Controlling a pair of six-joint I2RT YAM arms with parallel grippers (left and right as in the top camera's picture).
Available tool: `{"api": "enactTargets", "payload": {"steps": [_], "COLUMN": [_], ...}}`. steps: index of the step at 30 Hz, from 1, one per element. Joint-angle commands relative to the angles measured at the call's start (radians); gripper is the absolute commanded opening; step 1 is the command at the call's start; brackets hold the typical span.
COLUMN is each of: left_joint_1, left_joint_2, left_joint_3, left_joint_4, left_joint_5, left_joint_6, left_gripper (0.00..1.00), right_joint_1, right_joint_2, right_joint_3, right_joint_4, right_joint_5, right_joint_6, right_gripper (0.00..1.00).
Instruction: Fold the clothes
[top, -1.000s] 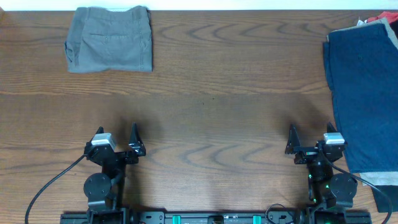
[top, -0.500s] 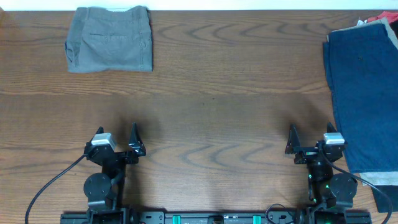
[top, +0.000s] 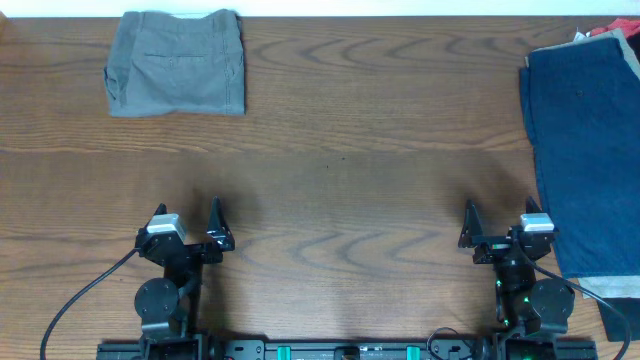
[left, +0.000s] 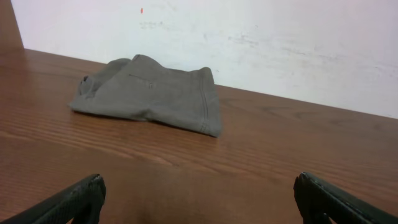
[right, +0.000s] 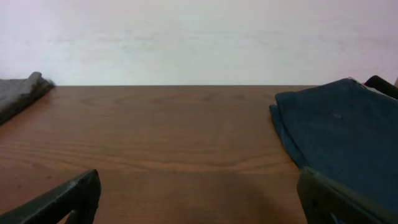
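Note:
A folded grey-olive pair of shorts (top: 177, 63) lies at the table's far left; it also shows in the left wrist view (left: 152, 93). A dark navy pair (top: 590, 150) lies spread on top of a pile at the right edge, also in the right wrist view (right: 339, 134). A light beige edge (top: 610, 288) shows under the navy pair at its near end. My left gripper (top: 188, 222) is open and empty near the front edge, its fingers wide apart in its wrist view (left: 199, 196). My right gripper (top: 497, 222) is open and empty, just left of the navy pair (right: 199, 193).
Red and pale cloth (top: 608, 32) peeks out from the pile at the far right corner. A white wall (right: 199, 37) stands behind the wooden table (top: 340, 170). Cables run from both arm bases at the front edge.

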Motion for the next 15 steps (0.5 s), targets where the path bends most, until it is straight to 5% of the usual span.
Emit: {"api": "enactTargets", "payload": {"steps": [1, 11, 15], "left_joint_1": [0.005, 0.005, 0.005], "left_joint_2": [-0.006, -0.006, -0.006], "left_joint_3": [-0.019, -0.019, -0.019], "left_joint_4": [-0.03, -0.03, -0.03], "left_joint_5": [0.0, 0.0, 0.0], "left_joint_6": [0.006, 0.006, 0.006], "left_gripper": [0.98, 0.98, 0.98], "right_joint_1": [-0.03, -0.028, -0.028], "right_joint_2": [-0.005, -0.005, -0.005], "right_joint_3": [-0.005, -0.005, -0.005], "right_joint_4": [-0.002, 0.042, 0.081], "right_joint_5": [0.01, -0.198, -0.578], "right_joint_6": [0.007, 0.245, 0.681], "right_gripper": [0.99, 0.99, 0.99]}}
